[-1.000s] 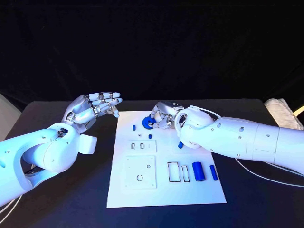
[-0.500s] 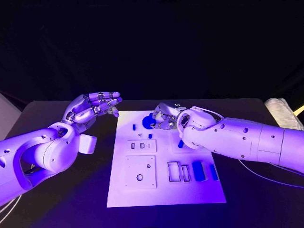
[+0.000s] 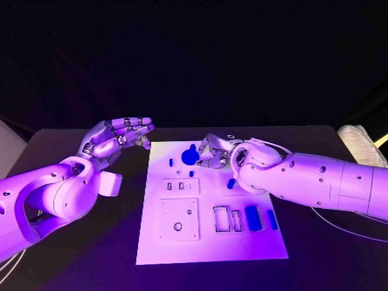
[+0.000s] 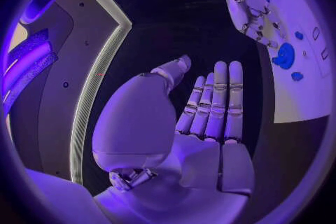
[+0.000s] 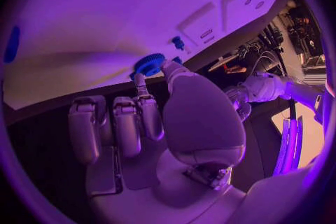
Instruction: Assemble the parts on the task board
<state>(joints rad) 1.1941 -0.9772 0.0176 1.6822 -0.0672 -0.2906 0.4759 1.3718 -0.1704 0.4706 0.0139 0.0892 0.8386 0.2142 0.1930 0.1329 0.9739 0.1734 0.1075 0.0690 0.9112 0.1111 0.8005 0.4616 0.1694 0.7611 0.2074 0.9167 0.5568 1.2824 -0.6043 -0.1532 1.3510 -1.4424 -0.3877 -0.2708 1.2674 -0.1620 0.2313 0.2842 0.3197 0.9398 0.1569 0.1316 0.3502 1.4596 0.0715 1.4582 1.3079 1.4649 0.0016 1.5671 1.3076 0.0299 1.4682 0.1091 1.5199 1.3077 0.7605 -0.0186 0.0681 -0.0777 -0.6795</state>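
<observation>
Over the last second the right hand (image 3: 213, 150) is barely shifting, easing back from the blue gear (image 3: 190, 156) at the board's (image 3: 211, 242) far end. The left hand (image 3: 117, 138) is hovering empty, fingers loosely spread, beside the board over the desk (image 3: 334, 254).

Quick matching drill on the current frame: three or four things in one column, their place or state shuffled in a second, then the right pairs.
Things:
1. left hand
2. right hand
3. blue gear
4. task board

Place or state:
A. white plate in the middle of the table
B. open, holding nothing, beside the board
C. at the board's far end, free of the fingertips
D. fingertips just off the gear

Pairs: 1-B, 2-D, 3-C, 4-A
</observation>
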